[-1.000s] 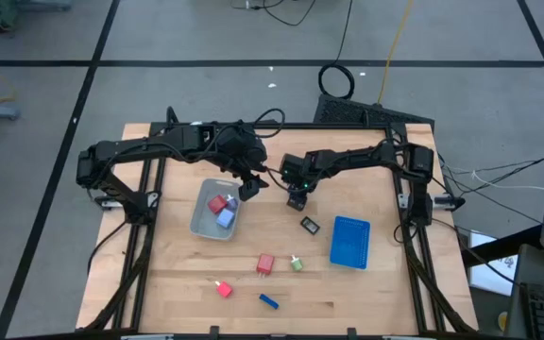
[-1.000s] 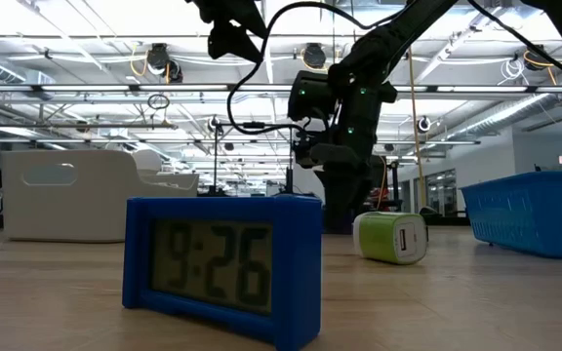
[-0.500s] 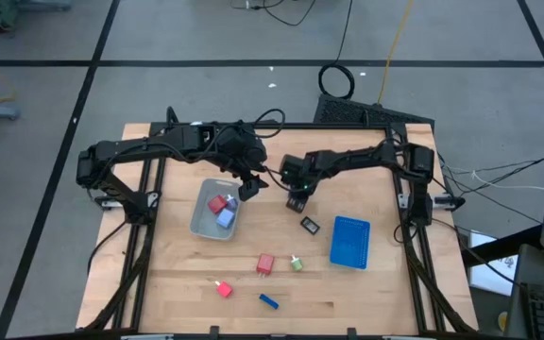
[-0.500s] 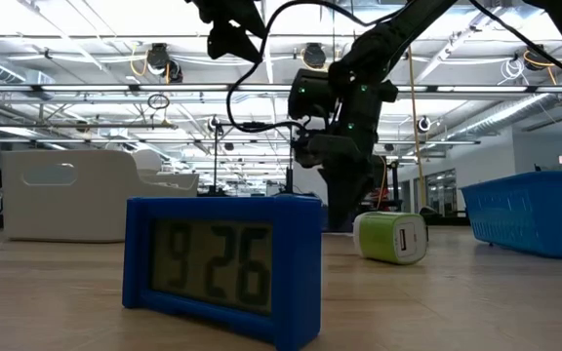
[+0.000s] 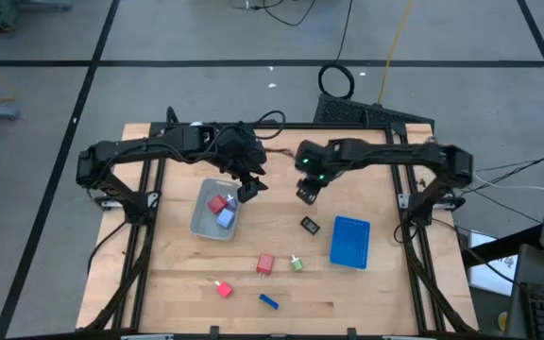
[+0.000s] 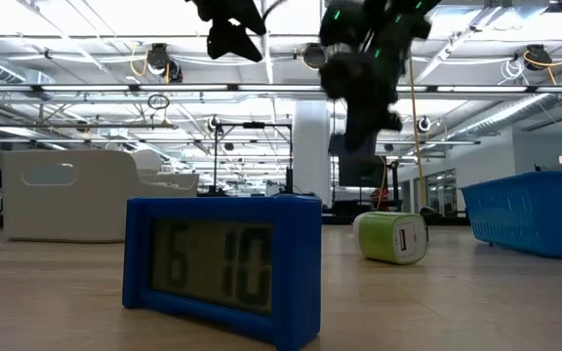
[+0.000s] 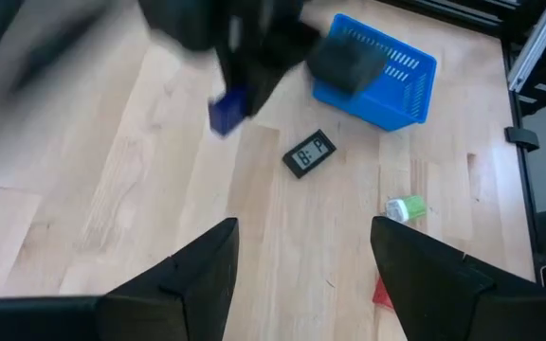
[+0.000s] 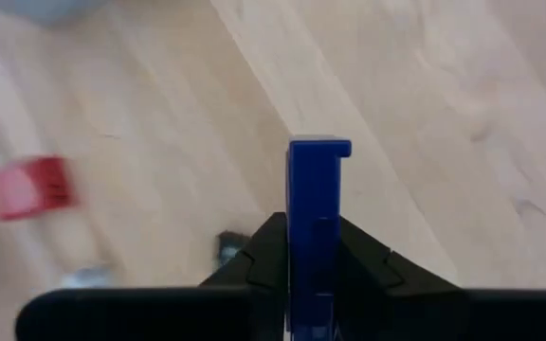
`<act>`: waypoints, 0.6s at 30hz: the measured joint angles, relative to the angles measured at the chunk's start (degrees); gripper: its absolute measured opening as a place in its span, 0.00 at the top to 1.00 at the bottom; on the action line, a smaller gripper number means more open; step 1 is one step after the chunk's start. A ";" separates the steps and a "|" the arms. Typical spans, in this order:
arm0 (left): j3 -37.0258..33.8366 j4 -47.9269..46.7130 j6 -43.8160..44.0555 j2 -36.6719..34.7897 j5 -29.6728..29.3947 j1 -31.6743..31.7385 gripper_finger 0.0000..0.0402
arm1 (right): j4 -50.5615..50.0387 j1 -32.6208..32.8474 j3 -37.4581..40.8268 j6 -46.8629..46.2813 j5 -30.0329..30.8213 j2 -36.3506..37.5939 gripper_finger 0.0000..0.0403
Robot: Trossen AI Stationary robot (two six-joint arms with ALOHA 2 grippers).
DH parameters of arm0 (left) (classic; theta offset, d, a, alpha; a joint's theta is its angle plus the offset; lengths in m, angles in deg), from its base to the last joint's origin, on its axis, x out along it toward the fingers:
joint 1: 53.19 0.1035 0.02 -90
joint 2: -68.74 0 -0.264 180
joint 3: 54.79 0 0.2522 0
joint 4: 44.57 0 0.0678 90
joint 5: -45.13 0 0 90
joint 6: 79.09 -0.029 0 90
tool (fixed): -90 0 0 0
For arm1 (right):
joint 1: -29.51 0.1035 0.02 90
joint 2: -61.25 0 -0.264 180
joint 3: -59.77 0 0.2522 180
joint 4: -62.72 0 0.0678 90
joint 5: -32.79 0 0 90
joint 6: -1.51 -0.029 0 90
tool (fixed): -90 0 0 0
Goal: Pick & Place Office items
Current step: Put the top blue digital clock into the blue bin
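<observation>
My right gripper (image 5: 306,195) hangs above the table's middle, shut on a small blue clip-like item (image 8: 311,199), which also shows in the left wrist view (image 7: 226,112). My left gripper (image 5: 250,189) hovers open over the far right corner of the grey tray (image 5: 202,225), nothing between its fingers (image 7: 207,275). A red block (image 5: 217,204) and a lavender block (image 5: 226,216) lie in that tray. On the table lie a black clock-like item (image 5: 310,225), a red block (image 5: 265,263), a green item (image 5: 297,263), a small red item (image 5: 223,288) and a blue item (image 5: 269,301). My right gripper pinches the blue item's lower part (image 8: 311,242) between its two fingers. The fingers slant down from the table's far side. The item's notched free end (image 8: 320,148) sticks out past the fingertips, and the item is clear of the table.
The blue tray (image 5: 349,242) stands on the right, beside the black clock-like item. A blue clock (image 6: 222,268) stands close before the low camera. Bare wood lies along the near edge.
My right gripper has risen from near the table top to well above it, mostly in the last half second, and rolled a little. My left gripper has kept still over the grey tray.
</observation>
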 joint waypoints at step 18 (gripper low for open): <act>0.00 -0.19 1.53 0.00 1.57 -0.21 0.39 | -22.82 16.53 0.45 -16.13 4.51 15.64 0.88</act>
